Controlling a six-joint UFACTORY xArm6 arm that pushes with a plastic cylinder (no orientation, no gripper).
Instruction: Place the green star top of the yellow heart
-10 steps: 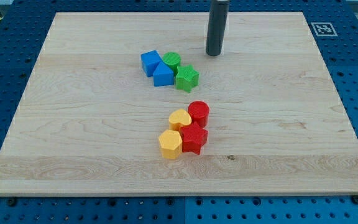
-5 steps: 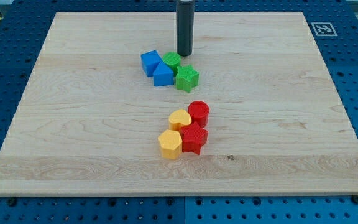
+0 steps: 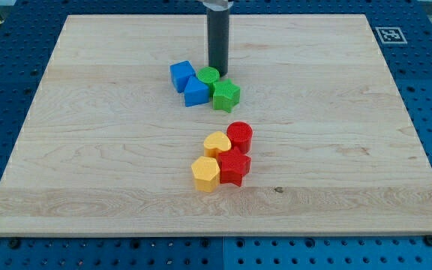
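The green star (image 3: 226, 95) lies on the wooden board (image 3: 88, 150) above the view's centre, touching a green cylinder (image 3: 208, 75) and close to a blue block (image 3: 196, 91). The yellow heart (image 3: 217, 142) lies lower down, at the top left of a cluster with a red cylinder (image 3: 239, 136), a red star (image 3: 233, 166) and a yellow hexagon (image 3: 205, 174). My tip (image 3: 217, 72) stands just above the green star, right beside the green cylinder's right edge.
A second blue block (image 3: 181, 75) sits left of the green cylinder. A printed marker tag (image 3: 388, 34) is at the board's top right corner. Blue pegboard surrounds the board.
My tip has moved left and slightly down, from the right of the upper cluster to just behind the green star and green cylinder. The blocks have barely shifted.
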